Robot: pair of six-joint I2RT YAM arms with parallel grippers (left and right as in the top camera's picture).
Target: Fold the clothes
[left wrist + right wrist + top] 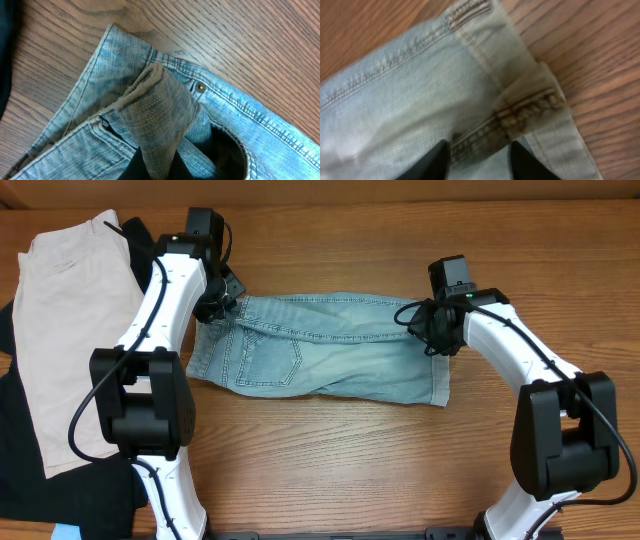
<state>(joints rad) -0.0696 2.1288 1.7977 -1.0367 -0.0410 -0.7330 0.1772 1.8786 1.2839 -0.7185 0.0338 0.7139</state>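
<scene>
Lying flat on the worktop [330,460], the denim shorts [320,350] stretch from nine to three o'clock. Left hand [222,305] is clenched on the waistband [225,95] at nine; right hand [425,330], fingers [432,160] parted, straddles the cuff [520,75] at three.

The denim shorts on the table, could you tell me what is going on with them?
Two robot arms are working on the denim shorts, which lie on the table. The left gripper is shut on a pinch of fabric at the waistband; the right gripper stands open over the cuffed hem.
</scene>
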